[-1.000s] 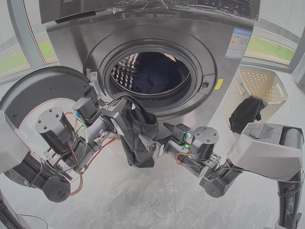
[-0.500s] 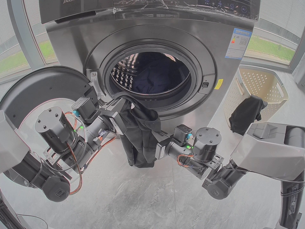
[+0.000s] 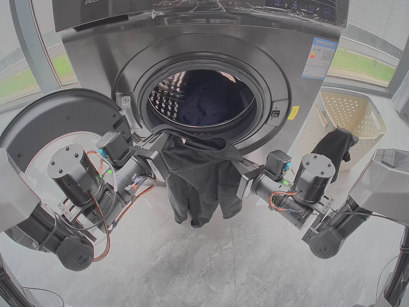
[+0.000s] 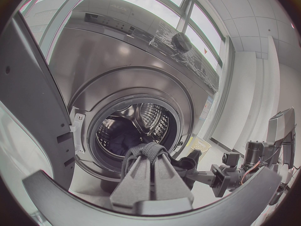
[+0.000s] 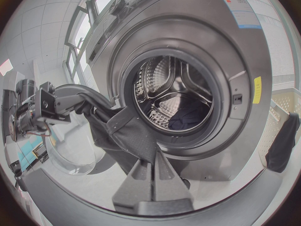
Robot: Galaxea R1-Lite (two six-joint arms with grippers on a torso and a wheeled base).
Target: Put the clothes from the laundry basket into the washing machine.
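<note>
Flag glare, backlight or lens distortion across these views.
Head view: fisheye bows the washing machine, glare on its wrapped control panel. Left wrist view: bright windows behind, dark vignetted corners. Right wrist view: drum shows specular highlights, none on the dark garment.

Door [image 3: 55, 116] of the washing machine [image 3: 238, 43] stands open to the left. dark clothes [image 3: 208, 101] lie in the drum. A black garment [image 3: 200, 175] hangs spread just below the opening, its upper corners clamped by the left gripper [image 3: 159, 143] and right gripper [image 3: 240, 167]. The laundry basket [image 3: 366, 107] sits right of the machine, with a second dark garment [image 3: 338, 143] draped over its rim.

All three views toward washing machine [image 3: 106, 60]
</note>
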